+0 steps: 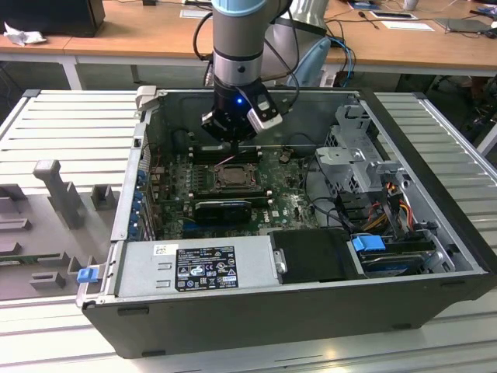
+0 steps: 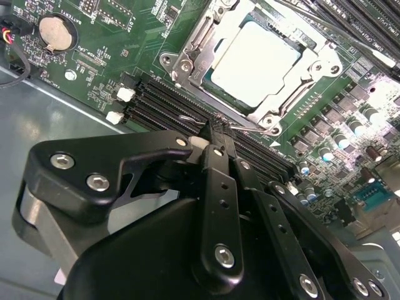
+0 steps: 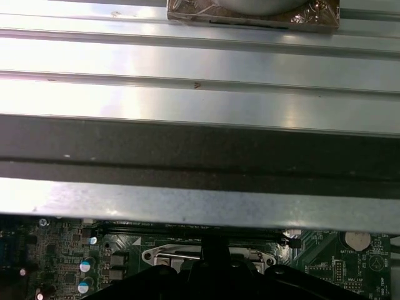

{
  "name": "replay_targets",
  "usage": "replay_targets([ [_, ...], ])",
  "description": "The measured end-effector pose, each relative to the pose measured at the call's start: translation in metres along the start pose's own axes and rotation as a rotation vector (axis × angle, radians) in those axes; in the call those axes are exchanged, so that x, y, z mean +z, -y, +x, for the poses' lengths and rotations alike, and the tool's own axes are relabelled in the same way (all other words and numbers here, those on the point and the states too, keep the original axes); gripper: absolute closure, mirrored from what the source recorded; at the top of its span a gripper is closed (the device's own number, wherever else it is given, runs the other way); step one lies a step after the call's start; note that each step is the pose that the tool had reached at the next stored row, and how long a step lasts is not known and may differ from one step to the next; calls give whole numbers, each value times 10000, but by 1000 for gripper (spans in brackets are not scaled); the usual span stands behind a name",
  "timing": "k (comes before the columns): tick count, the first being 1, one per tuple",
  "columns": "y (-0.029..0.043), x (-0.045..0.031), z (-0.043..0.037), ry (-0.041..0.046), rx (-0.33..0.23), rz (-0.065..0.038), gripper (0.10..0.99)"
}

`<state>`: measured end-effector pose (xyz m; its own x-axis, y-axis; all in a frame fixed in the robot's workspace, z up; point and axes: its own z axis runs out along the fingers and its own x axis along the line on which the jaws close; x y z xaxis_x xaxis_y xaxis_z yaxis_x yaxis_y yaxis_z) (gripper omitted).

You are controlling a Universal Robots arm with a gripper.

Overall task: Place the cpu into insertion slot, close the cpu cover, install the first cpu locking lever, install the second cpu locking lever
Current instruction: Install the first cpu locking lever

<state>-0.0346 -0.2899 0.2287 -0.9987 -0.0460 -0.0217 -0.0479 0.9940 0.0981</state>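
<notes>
RAM slots (image 2: 187, 109) lie between gripper (image 2: 215, 134) and cpu (image 2: 253, 62).

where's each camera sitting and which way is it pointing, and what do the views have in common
Exterior view: off the arm, raised, looking down into the open computer case; the arm and gripper hang above the RAM slots beside the cpu.
Second wrist view: on the wrist, looking past the gripper onto the motherboard, the cpu seated under the cpu cover.
First wrist view: on the wrist, facing the case wall and ribbed table.
Shared: both wrist views show the motherboard; exterior and second wrist views share the cpu.
</notes>
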Motion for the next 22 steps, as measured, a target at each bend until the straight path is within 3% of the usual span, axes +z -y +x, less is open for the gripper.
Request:
replay_targets([
  [5,-1,7,-10,-3,-58,-17,980],
  [10,-19,36,-69,-14,-159,-17,980],
  [22,-19,195,-142,-44,-453,-23,980],
])
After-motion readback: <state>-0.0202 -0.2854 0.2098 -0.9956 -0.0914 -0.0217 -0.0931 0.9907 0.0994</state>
